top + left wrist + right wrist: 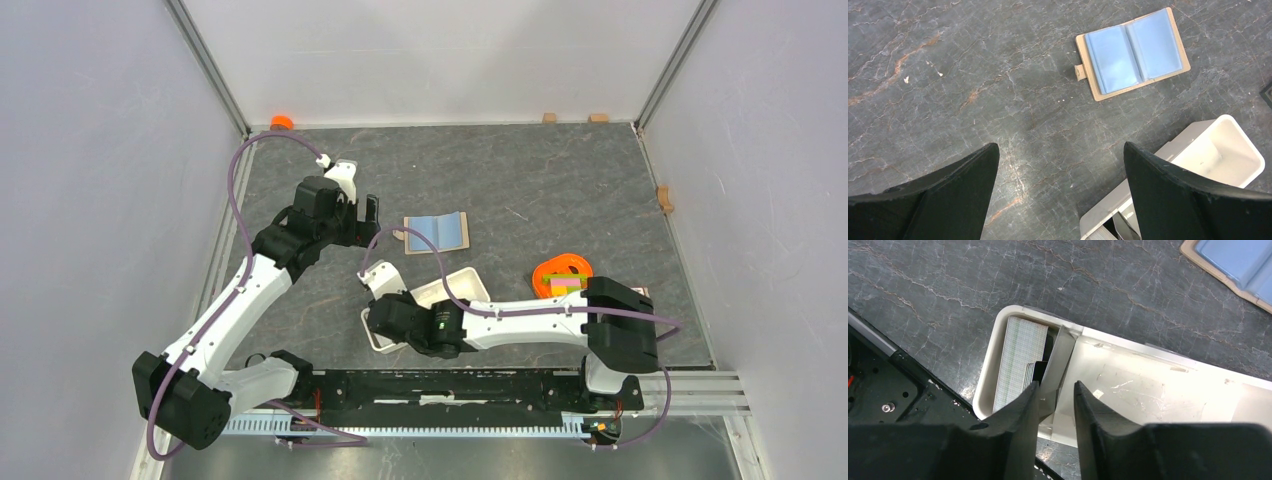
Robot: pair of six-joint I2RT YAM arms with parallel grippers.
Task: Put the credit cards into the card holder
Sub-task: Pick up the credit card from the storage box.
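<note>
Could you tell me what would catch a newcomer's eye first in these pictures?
The right gripper hangs low over the near end of the white tray, jaws a little apart astride a thin grey sheet, beside a stack of cards standing on edge. Beyond the tray a tan folder with blue sleeves lies open on the dark table, the left gripper to its left, jaws spread wide and empty.

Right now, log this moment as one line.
left gripper: open, empty | right gripper: slightly open over tray | cards: in tray | card holder: open
</note>
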